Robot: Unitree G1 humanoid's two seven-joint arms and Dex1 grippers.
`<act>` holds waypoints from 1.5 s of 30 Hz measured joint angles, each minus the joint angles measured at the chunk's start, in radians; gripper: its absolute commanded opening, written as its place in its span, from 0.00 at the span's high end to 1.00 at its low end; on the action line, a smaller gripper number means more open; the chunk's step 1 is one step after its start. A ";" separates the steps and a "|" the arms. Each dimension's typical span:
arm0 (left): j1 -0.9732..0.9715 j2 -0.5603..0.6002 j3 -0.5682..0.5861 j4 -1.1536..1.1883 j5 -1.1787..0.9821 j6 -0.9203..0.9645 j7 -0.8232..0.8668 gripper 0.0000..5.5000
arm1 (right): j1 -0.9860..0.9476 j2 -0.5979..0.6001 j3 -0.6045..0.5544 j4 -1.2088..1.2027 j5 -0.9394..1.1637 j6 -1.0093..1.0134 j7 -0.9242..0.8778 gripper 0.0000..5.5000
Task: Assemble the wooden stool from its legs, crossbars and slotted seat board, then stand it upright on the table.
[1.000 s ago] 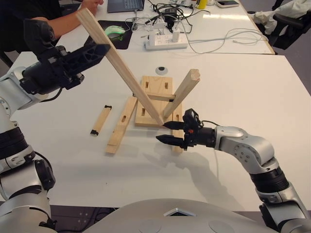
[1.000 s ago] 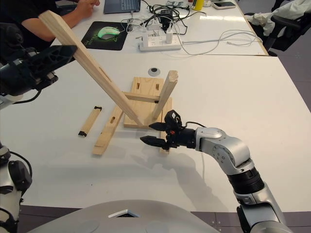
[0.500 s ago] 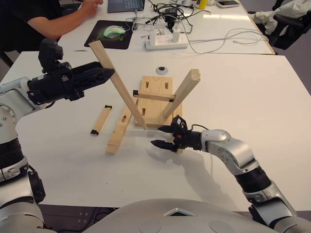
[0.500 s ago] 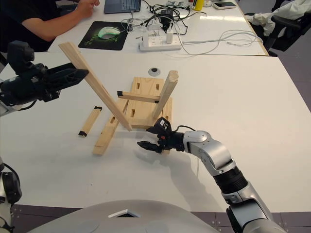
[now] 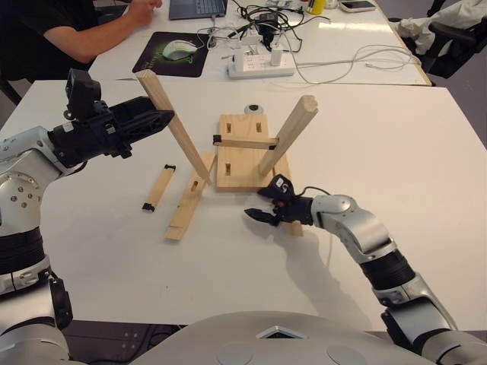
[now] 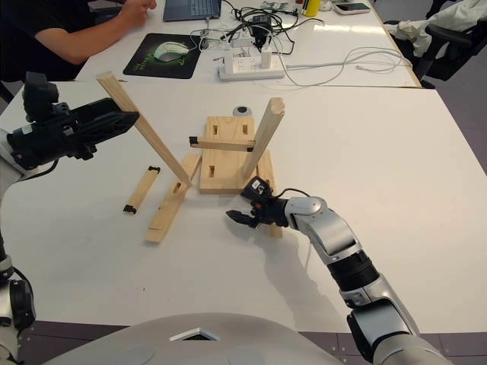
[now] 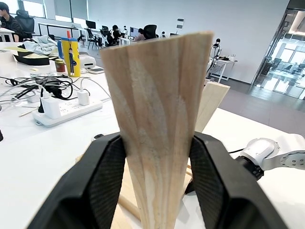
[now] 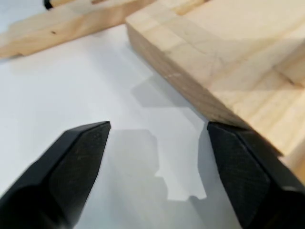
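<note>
The slotted seat board (image 5: 242, 162) lies flat mid-table. One leg (image 5: 288, 137) leans up from it, with a crossbar (image 5: 245, 142) sticking out sideways. My left gripper (image 7: 157, 181) is shut on another leg (image 5: 176, 125), held slanted with its lower end near the board's left edge. My right gripper (image 5: 255, 204) hovers open just above the table in front of the board, beside a leg (image 6: 270, 199) that lies flat. The right wrist view has a wooden edge (image 8: 190, 62) just past the open fingers (image 8: 76, 157).
A loose leg (image 5: 189, 202) and a short crossbar (image 5: 157, 188) lie left of the board. A round grommet (image 5: 254, 109) sits behind it. A power strip (image 5: 260, 64), cables and a mouse pad (image 5: 171, 52) are at the back, where a person's arm rests.
The left arm swung its leg down and leftward, so its lower end now sits by the board's left edge. The leaning leg keeps about the same slant. The right gripper shifted slightly left.
</note>
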 measured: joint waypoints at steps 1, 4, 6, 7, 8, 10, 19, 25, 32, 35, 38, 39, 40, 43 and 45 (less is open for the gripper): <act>0.000 -0.003 0.001 0.003 0.006 -0.011 0.004 0.63 | -0.007 -0.009 -0.006 0.008 -0.003 0.001 0.008 0.31; 0.001 -0.017 0.004 0.023 0.028 -0.050 0.010 0.63 | -0.006 0.000 -0.056 0.001 0.048 0.037 0.036 0.31; 0.000 -0.025 0.004 0.035 0.039 -0.076 0.011 0.63 | -0.005 0.041 -0.092 -0.057 0.118 0.071 0.042 0.31; 0.000 -0.030 0.003 0.041 0.048 -0.086 0.011 0.63 | -0.006 0.066 -0.102 -0.096 0.147 0.080 0.043 0.31; -0.001 -0.035 0.002 0.049 0.054 -0.098 0.010 0.63 | -0.008 0.090 -0.103 -0.132 0.174 0.086 0.043 0.31; -0.001 -0.043 -0.001 0.063 0.067 -0.117 0.009 0.63 | -0.012 0.114 -0.106 -0.173 0.195 0.089 0.039 0.31; -0.003 -0.061 -0.038 0.089 0.100 -0.155 -0.013 0.63 | -0.037 0.182 -0.052 -0.041 0.034 -0.012 -0.094 0.31; -0.009 -0.064 -0.042 0.096 0.104 -0.162 -0.015 0.63 | -0.046 0.284 -0.024 0.079 -0.040 -0.067 -0.173 0.31; -0.023 -0.068 -0.045 0.099 0.104 -0.164 -0.015 0.63 | -0.075 0.263 0.025 0.067 -0.114 -0.010 -0.173 0.31; -0.025 -0.072 -0.043 0.081 0.103 -0.164 -0.010 0.63 | -0.091 0.219 0.043 0.016 -0.113 0.078 -0.146 0.31; -0.026 -0.083 -0.038 0.050 0.092 -0.167 -0.001 0.63 | -0.089 0.181 0.043 -0.022 -0.100 0.122 -0.109 0.31; -0.023 -0.090 -0.036 0.034 0.091 -0.170 0.006 0.63 | -0.088 0.166 0.044 -0.033 -0.095 0.130 -0.097 0.31; -0.014 -0.100 -0.033 0.018 0.089 -0.175 0.014 0.63 | -0.086 0.158 0.041 -0.039 -0.092 0.136 -0.086 0.31; 0.062 -0.155 -0.020 -0.059 0.075 -0.185 0.066 0.63 | -0.086 0.145 0.033 -0.042 -0.084 0.142 -0.075 0.31; 0.102 -0.185 -0.026 -0.107 0.076 -0.193 0.093 0.63 | -0.087 0.146 0.031 -0.039 -0.083 0.143 -0.075 0.31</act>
